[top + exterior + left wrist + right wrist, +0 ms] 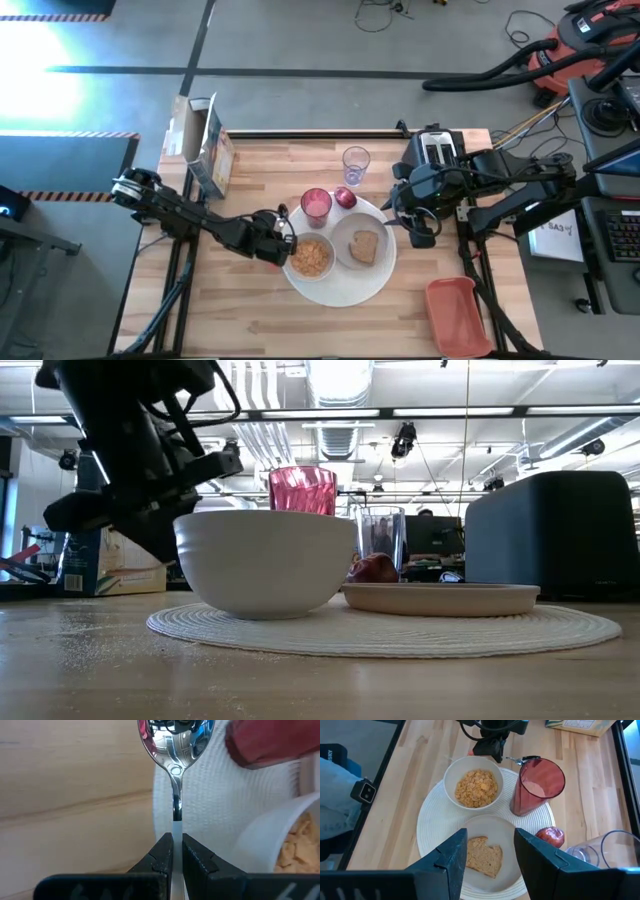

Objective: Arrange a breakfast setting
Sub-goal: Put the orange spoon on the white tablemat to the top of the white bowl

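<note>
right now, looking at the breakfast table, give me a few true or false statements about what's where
1. The left gripper is shut on the metal spoon. True.
2. The white bowl is empty. False: it holds cereal flakes.
3. The toast slice lies on the small pale plate. True.
4. The pink cup lies tipped over on the placemat. False: it stands upright beside the bowl.
5. The right gripper holds the small red fruit. False: its fingers are open and empty above the plate; the fruit sits near the edge of the placemat.
</note>
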You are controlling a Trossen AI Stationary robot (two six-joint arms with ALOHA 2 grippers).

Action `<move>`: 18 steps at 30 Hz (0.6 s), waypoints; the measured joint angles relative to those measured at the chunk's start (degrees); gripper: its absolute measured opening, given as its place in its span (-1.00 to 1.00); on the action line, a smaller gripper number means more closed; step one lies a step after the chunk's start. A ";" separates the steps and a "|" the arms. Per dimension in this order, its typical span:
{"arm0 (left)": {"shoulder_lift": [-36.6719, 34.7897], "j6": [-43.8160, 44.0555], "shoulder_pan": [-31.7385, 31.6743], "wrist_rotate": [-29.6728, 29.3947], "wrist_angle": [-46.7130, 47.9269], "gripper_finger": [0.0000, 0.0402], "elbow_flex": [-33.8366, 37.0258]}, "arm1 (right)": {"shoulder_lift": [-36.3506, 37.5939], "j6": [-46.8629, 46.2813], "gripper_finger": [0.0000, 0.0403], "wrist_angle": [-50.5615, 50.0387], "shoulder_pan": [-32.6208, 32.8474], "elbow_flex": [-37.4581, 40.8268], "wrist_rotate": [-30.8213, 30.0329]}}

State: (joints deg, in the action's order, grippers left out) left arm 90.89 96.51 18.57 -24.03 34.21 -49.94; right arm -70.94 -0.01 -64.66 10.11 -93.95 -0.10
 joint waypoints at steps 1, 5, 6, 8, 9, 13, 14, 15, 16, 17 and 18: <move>0.01 0.04 0.00 0.05 -1.32 -0.95 0.53 | 0.00 0.00 -0.24 0.00 0.00 0.00 0.00; 2.10 0.07 -0.02 2.03 -5.83 -0.95 1.89 | 0.00 0.00 -0.25 -0.01 0.00 0.00 0.01; 2.79 0.07 0.00 2.52 -6.64 -0.95 1.89 | 0.00 0.00 -0.25 0.02 0.00 0.00 0.01; 3.99 0.07 -0.02 2.54 -6.76 -0.95 1.79 | 0.00 0.00 -0.24 0.00 0.00 0.00 0.02; 4.39 0.04 -0.05 2.50 -6.61 -0.95 1.57 | 0.00 0.00 -0.24 0.02 0.00 0.01 0.02; 5.03 -2.99 -0.20 2.44 -7.32 -0.94 0.94 | 0.00 0.00 -0.25 -0.02 0.00 0.02 0.02; 5.12 -3.99 -0.20 2.58 -7.61 -0.94 0.93 | 0.00 0.00 -0.25 -0.04 0.00 0.02 0.02; 5.16 -4.56 -0.20 2.99 -8.04 -0.94 0.93 | 0.00 0.00 -0.25 -0.10 0.00 0.02 0.02; 5.16 -4.92 -0.20 3.86 -8.37 -0.94 0.92 | 0.00 0.00 -0.25 -0.12 0.00 0.02 0.02; 5.16 -4.95 -0.20 4.54 -8.49 -0.93 0.89 | 0.00 0.00 -0.25 -0.12 0.00 0.02 0.03; 5.16 -4.98 -0.21 4.94 -8.54 -0.91 0.89 | 0.00 0.00 -0.24 -0.15 0.00 0.02 0.03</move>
State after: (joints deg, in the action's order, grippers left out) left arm 96.05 91.53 18.36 -19.08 25.67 -49.05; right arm -70.94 -0.01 -64.82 10.11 -93.93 -0.07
